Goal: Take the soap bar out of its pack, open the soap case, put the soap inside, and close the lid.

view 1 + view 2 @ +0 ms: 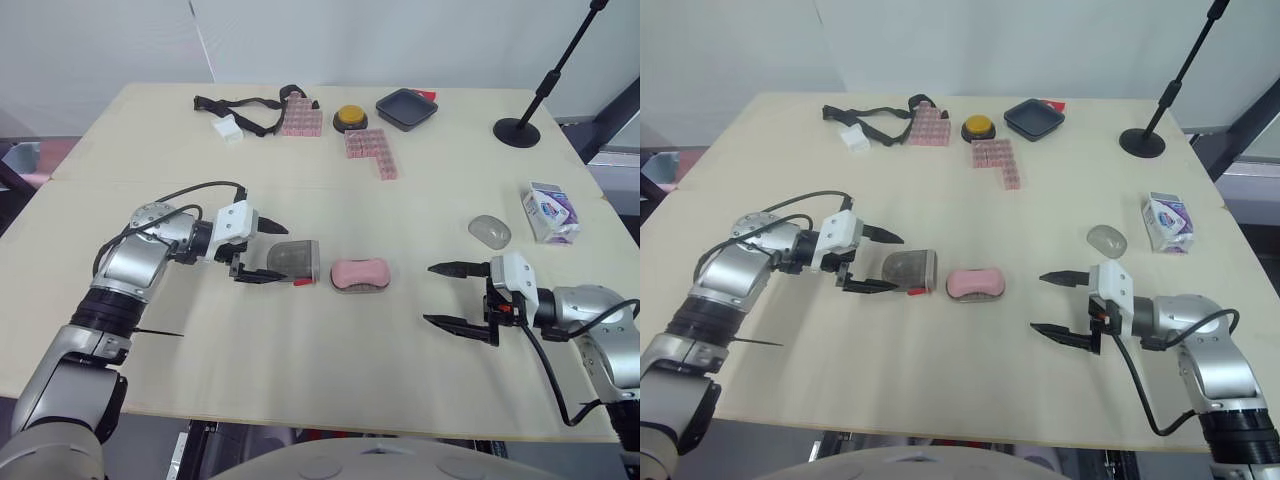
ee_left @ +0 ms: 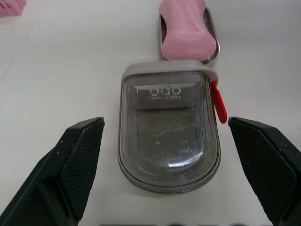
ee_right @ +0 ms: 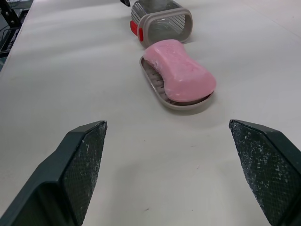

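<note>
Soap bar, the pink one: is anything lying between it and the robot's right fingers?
Nothing. Only bare table lies between the soap bar and the open right fingers, as the right wrist view shows.

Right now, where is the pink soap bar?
In the head views the soap bar lies on the case tray near the table's middle, just right of the clear lid that the open left hand straddles.
</note>
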### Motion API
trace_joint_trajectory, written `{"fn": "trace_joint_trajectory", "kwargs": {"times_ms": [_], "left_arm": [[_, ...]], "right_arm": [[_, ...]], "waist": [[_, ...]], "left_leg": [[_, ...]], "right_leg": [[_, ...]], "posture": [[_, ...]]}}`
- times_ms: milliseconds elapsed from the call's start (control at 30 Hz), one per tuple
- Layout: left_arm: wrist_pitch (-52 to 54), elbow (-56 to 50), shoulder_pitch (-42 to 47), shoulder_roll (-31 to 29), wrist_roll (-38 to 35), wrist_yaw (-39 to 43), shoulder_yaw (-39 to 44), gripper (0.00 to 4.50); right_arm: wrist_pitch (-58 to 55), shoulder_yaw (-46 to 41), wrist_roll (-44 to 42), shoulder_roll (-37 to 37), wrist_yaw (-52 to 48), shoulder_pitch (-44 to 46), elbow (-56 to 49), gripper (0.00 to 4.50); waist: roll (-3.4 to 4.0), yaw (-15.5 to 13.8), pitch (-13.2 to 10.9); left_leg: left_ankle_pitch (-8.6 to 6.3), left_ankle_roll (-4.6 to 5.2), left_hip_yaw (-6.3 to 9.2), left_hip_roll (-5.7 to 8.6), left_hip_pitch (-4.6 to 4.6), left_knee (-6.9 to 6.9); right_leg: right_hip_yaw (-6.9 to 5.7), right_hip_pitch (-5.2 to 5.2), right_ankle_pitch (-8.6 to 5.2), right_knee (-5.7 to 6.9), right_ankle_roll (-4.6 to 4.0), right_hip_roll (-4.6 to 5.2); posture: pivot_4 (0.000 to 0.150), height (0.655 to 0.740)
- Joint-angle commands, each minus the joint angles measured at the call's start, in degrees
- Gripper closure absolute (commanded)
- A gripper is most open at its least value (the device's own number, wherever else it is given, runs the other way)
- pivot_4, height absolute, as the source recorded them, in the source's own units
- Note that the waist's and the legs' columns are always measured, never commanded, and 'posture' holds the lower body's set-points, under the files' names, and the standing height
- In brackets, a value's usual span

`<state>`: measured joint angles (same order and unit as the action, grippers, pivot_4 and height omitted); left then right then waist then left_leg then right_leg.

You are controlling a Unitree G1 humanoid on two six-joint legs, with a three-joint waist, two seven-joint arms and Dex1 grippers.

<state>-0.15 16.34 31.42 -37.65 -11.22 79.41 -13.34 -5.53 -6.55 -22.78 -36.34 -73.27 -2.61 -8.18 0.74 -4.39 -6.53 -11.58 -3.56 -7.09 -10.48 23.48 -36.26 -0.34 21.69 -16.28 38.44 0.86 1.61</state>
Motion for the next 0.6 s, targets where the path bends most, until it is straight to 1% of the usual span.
{"fn": "trace_joint_trajectory", "kwargs": {"times_ms": [33,100,200,400,600], "left_arm": [[-1.1,0.5,1.4,0.7,2.2,-0.5,-1.0,0.0],[-2.4,1.6,1.7,1.5,3.4,-1.3,-1.5,0.0],[-1.7,2.2,2.0,3.1,3.2,-1.9,-1.1,0.0],[-4.7,5.1,3.0,4.8,6.7,-3.3,-2.5,0.0],[-7.1,6.8,3.5,6.5,8.1,-4.3,-3.2,0.0]], "right_arm": [[1.8,-0.8,-1.4,-0.6,0.3,-0.5,-0.7,0.04],[1.7,-0.6,-1.4,-0.7,0.7,-0.6,-0.9,0.04],[1.6,-0.6,-1.6,-0.9,1.0,-0.7,-0.9,0.04],[1.6,-0.8,-1.9,-1.5,0.6,-1.6,-0.5,0.04],[2.4,-0.6,-2.0,-1.4,1.2,-1.8,-0.7,0.04]], "waist": [[0.0,-0.1,0.0],[0.0,-0.2,0.0],[0.0,-0.2,0.0],[0.0,-0.2,0.0],[0.0,-0.1,0.0]], "left_leg": [[-0.01,0.02,0.0,0.01,0.0,-0.01],[0.0,0.06,0.03,0.02,-0.01,-0.02],[-0.01,0.11,0.08,0.04,-0.02,-0.04],[-0.01,0.13,0.09,0.04,-0.02,-0.04],[-0.02,0.16,0.1,0.05,-0.03,-0.04]], "right_leg": [[0.0,-0.01,0.0,-0.01,0.0,0.01],[-0.05,-0.07,0.0,-0.01,0.0,0.04],[-0.1,-0.12,0.0,-0.02,0.0,0.07],[-0.12,-0.14,0.0,-0.04,0.0,0.08],[-0.13,-0.16,0.0,-0.04,0.0,0.08]], "posture": [[0.15,0.74],[0.15,0.74],[0.15,0.74],[0.15,0.74],[0.15,0.74]]}}
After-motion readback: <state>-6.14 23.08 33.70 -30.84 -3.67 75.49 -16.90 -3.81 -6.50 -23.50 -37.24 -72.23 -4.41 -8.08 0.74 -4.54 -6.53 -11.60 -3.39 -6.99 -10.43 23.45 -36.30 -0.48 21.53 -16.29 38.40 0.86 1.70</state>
